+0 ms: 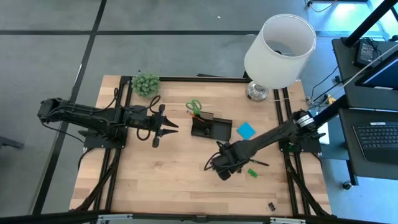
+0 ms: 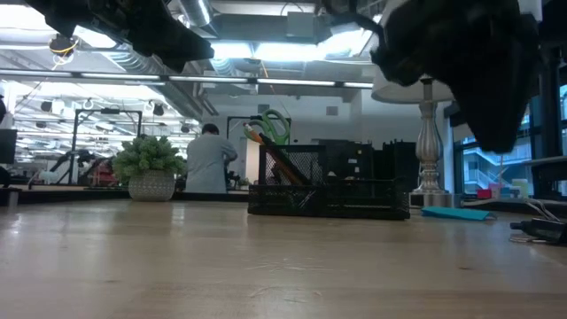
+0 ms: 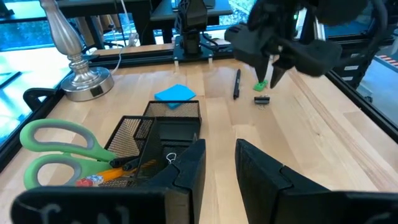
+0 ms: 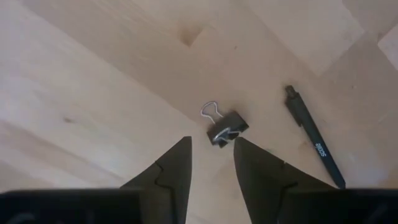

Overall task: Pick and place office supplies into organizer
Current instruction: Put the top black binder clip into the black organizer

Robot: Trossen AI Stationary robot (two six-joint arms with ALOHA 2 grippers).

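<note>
Right gripper (image 4: 211,163) fingers nearest lens, parted, empty, hovering just above black clip (image 4: 226,130) on bare table (image 1: 161,180). Organizer (image 1: 210,127) mid-table: scissors (image 3: 53,152) and pencils (image 3: 127,173) already in. Left outside, right of it: sticky pad (image 1: 246,130), pen (image 4: 314,146), green piece (image 1: 252,172), second clip (image 1: 272,205) near table edge. Left gripper (image 1: 176,125) waits beside organizer, parted, empty. Roughly half done, I judge.

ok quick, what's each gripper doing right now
left gripper: open, holding nothing, beside the organizer.
right gripper: open, empty, over a binder clip.
</note>
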